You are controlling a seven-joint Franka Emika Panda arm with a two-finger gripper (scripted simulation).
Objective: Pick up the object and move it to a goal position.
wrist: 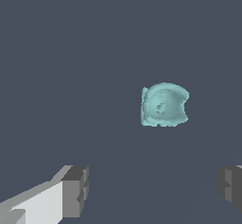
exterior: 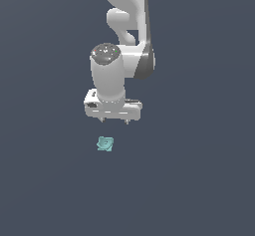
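My tool (exterior: 114, 121) hangs with fingers spread and nothing between them, above the teal object (exterior: 105, 144), which lies alone on the counter (exterior: 199, 180) below and slightly toward the exterior view's left of the fingertips, so I judge a small sideways correction precedes descent.

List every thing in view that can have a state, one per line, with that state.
gripper: open, fingers spread wide, holding nothing, raised above the surface.
teal object: lying on the surface, ungrasped, apart from the fingers, not between them.
arm: reaching down, wrist pointing at the surface.
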